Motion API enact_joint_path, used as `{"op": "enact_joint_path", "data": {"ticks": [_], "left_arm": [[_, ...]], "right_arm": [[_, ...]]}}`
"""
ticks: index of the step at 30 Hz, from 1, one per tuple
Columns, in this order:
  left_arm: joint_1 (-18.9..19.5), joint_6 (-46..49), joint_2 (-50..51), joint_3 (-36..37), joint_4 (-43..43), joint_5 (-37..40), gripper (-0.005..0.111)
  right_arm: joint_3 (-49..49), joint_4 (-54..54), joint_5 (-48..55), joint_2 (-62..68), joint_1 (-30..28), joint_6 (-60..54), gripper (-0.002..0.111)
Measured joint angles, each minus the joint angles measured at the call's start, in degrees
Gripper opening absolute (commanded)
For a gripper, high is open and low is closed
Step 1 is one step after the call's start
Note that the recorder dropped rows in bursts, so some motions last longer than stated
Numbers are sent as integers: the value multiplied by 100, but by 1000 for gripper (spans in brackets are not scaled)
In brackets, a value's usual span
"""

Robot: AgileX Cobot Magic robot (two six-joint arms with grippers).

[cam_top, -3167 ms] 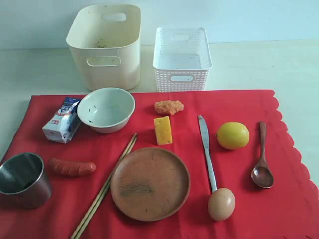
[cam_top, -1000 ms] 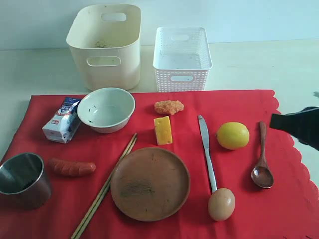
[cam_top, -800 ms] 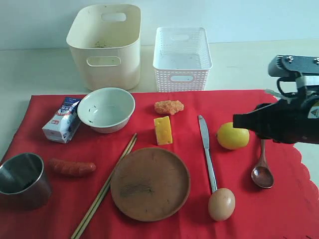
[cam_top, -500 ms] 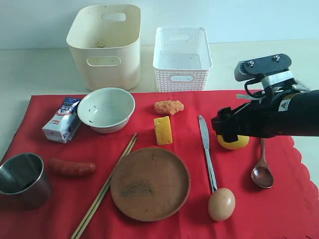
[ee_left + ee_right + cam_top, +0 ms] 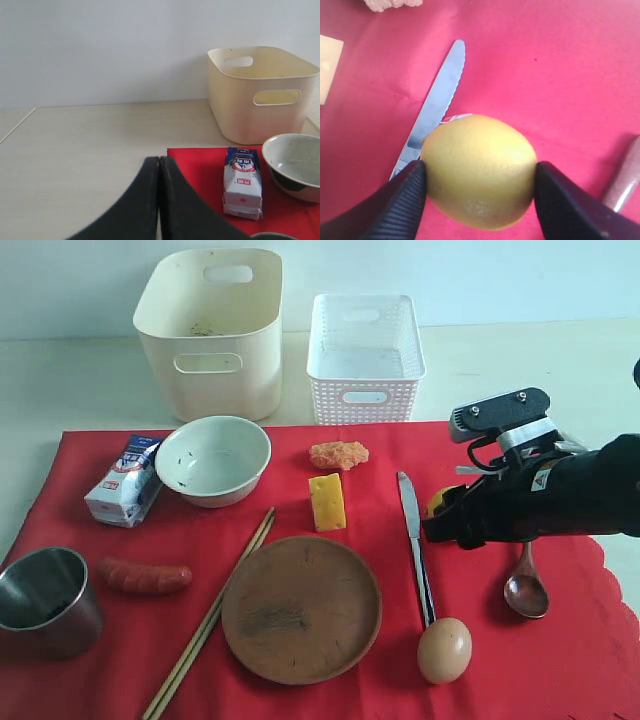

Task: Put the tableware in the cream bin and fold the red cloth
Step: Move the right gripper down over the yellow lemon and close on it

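On the red cloth (image 5: 120, 670) lie a pale bowl (image 5: 213, 460), steel cup (image 5: 45, 600), brown plate (image 5: 300, 608), chopsticks (image 5: 210, 615), knife (image 5: 412, 540) and dark spoon (image 5: 526, 590). The cream bin (image 5: 212, 330) stands behind the cloth at back left. My right gripper (image 5: 480, 174) is low over the cloth between knife and spoon, both pads pressed against the sides of a yellow lemon (image 5: 479, 150). The knife blade (image 5: 437, 105) lies just beside the lemon. My left gripper (image 5: 159, 165) is shut, hanging off the cloth's left corner, and is outside the exterior view.
A white lattice basket (image 5: 365, 355) stands right of the bin. Food on the cloth: milk carton (image 5: 124, 480), sausage (image 5: 143, 576), cheese (image 5: 326, 502), fried piece (image 5: 339, 455), egg (image 5: 444, 649) at the knife's handle end.
My right arm came in from the right edge, moved left and down over the lemon, and its jaws opened wide and then closed in against the fruit. Nothing else moved.
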Motion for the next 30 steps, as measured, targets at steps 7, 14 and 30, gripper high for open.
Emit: {"op": "enact_joint_path", "data": {"ticks": [7,14,30], "left_arm": [[0,0,0,0,0,0,1],[0,0,0,0,0,0,1],[0,0,0,0,0,0,1]], "right_arm": [[0,0,0,0,0,0,19],[0,0,0,0,0,0,44],[-380,0,-228,450,0,-226,54]]}}
